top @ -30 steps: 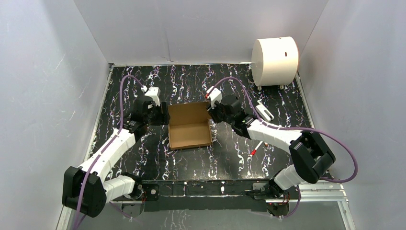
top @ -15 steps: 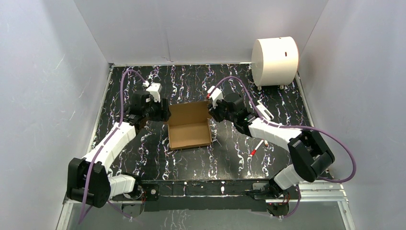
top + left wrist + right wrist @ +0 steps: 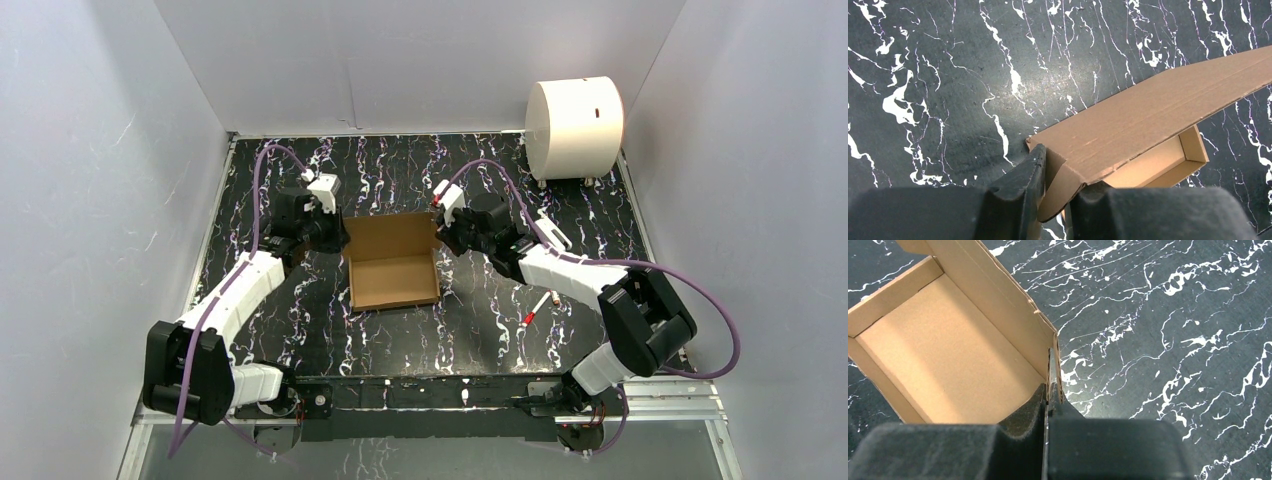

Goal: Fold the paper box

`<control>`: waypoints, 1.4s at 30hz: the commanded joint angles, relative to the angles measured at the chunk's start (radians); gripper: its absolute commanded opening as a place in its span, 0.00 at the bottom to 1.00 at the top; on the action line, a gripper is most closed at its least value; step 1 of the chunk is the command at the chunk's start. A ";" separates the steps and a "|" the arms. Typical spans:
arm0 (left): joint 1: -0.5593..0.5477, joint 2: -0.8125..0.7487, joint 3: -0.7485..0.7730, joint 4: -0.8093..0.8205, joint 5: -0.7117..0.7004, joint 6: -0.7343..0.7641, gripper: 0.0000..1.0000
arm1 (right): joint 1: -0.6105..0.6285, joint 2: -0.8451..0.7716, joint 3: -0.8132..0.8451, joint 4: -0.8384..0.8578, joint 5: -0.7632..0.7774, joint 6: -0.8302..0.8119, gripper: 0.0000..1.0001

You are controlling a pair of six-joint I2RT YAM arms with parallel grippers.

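The brown paper box (image 3: 393, 265) stands mid-table as an open tray with its lid flap raised at the far side. My left gripper (image 3: 338, 236) is at its far left corner. In the left wrist view, the box (image 3: 1148, 120) has a rounded corner flap pinched between the fingers (image 3: 1023, 185) of the left gripper (image 3: 1058, 192). My right gripper (image 3: 442, 234) is at the far right corner. In the right wrist view, the right gripper (image 3: 1049, 400) is shut on the side wall edge of the box (image 3: 948, 350).
A large white cylinder (image 3: 573, 115) stands at the far right corner. A small white part (image 3: 552, 234) and a red-tipped pen (image 3: 535, 307) lie right of the box. White walls enclose the black marbled table (image 3: 400, 170).
The left arm has barely moved, and its gripper has closed on the box's left corner. The box has shifted slightly left. The right gripper has barely moved.
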 commanded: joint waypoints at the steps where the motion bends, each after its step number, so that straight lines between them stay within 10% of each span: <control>1: 0.003 -0.019 0.027 0.006 0.029 -0.069 0.12 | 0.007 -0.006 0.031 0.018 -0.036 0.062 0.01; 22: -0.094 -0.077 -0.066 0.239 -0.306 -0.545 0.10 | 0.206 0.143 0.236 -0.125 0.667 0.504 0.00; 42: -0.219 -0.004 -0.097 0.423 -0.467 -0.725 0.20 | 0.271 0.157 0.124 -0.017 0.875 0.627 0.00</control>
